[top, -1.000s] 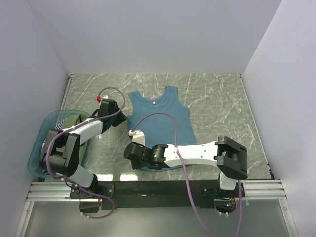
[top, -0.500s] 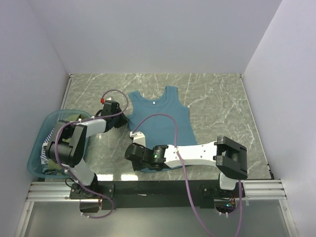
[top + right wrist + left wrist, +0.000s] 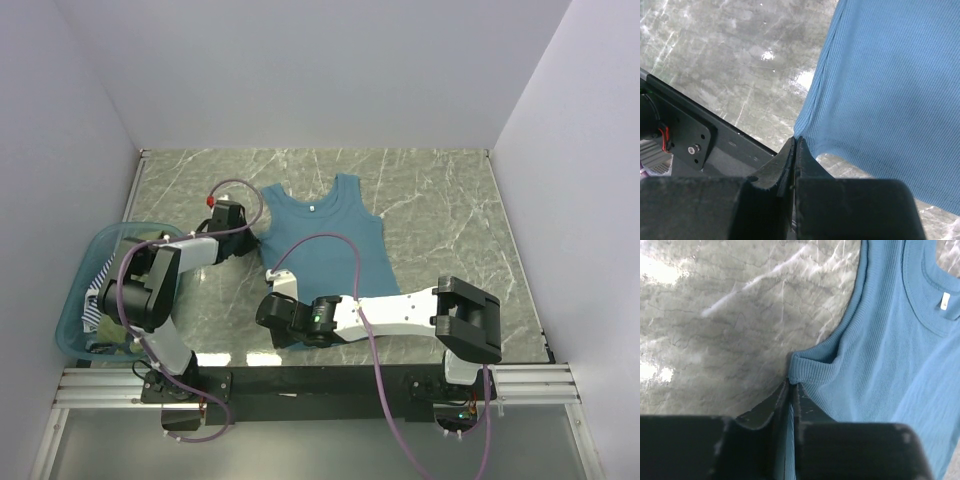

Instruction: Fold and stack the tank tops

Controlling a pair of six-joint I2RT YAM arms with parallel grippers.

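The table is a grey-green marbled slab enclosed by pale walls on three sides.

The teal-blue tank top lies flat at the table's centre, neckline toward the far wall and hem toward the arm bases. It is spread open and unfolded. Its left edge is disturbed at two places, described below.

The translucent teal tub sits at the left edge of the table, well apart from the tank top. A navy-and-white striped tank top lies crumpled inside it. Olive-green cloth also shows in the tub around the left arm.

The right arm reaches leftward across the near edge, over the lower part of the tank top. The left arm reaches from above the tub toward the tank top's left armhole. A purple cable loops from the right arm over the cloth.

The left gripper is clamped on the tank top at the base of the left armhole. A strip of blue cloth shows between the fingers, and the ribbed edge bunches into a small roll at their tips.

The right gripper is closed with its fingers pressed together on the lower left corner of the hem, near the black base rail.

A small white label sits inside the back of the neckline.
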